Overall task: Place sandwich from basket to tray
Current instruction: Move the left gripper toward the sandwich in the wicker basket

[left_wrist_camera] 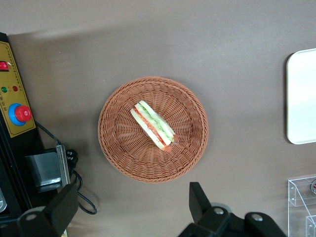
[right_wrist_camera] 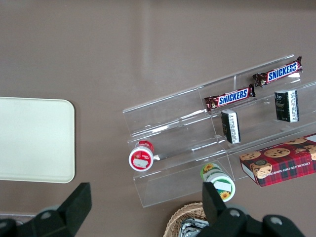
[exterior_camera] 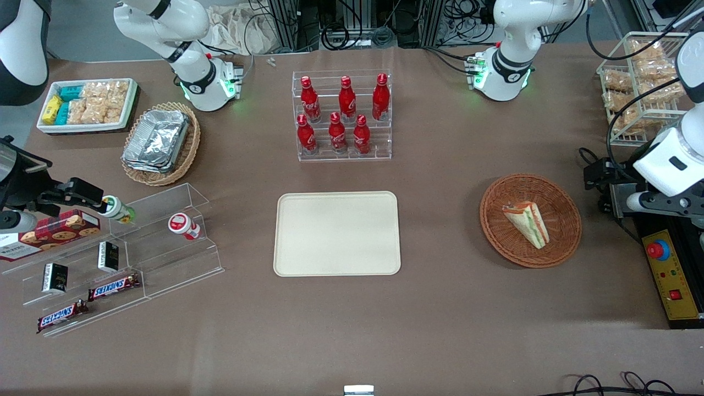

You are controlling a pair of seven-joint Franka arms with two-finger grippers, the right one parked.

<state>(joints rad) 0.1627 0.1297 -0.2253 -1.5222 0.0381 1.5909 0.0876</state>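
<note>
Hovering open pincer, half cropped, above sandwich in basket.

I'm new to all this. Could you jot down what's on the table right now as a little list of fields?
sandwich: lying in the basket, untouched
basket: round wicker, toward the working arm's end of the table
tray: cream, nothing on it, mid-table
gripper: open, above the table beside the basket, holding nothing
cola bottles: six, upright in a clear rack, farther from the front camera than the tray
progress: sandwich not yet picked up
</note>
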